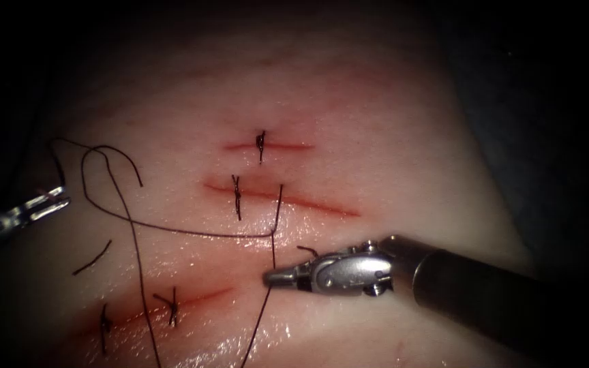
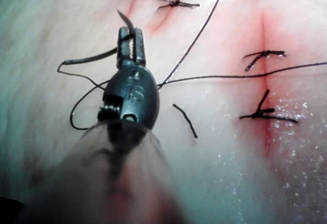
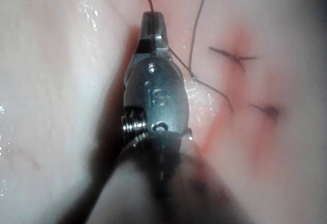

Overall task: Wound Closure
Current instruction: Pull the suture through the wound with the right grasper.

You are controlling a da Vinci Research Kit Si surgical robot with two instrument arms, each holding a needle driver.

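The tissue point(image 1: 376, 136) bears three short red cuts. My left tool point(image 1: 59, 199) is at the far left, well left of the cuts, its jaws shut on the curved needle point(image 2: 92, 58), which is clear of the tissue. The needle's grey curve sticks out on both sides of the left tool point(image 2: 131, 35). Dark thread point(image 1: 192, 233) loops from there across to the middle cut point(image 1: 288, 199) and enters at its right part. Just below that cut, my right tool point(image 1: 270, 277) is shut on the thread, which leaves the closed tip of the right tool point(image 3: 152, 19).
Tied stitches sit on the top cut point(image 1: 261, 144), the middle cut's left part point(image 1: 236, 197) and twice on the lower cut point(image 1: 172, 304). A loose cut end of thread point(image 1: 93, 257) lies on the tissue at the left. The surface glistens near the lower cut.
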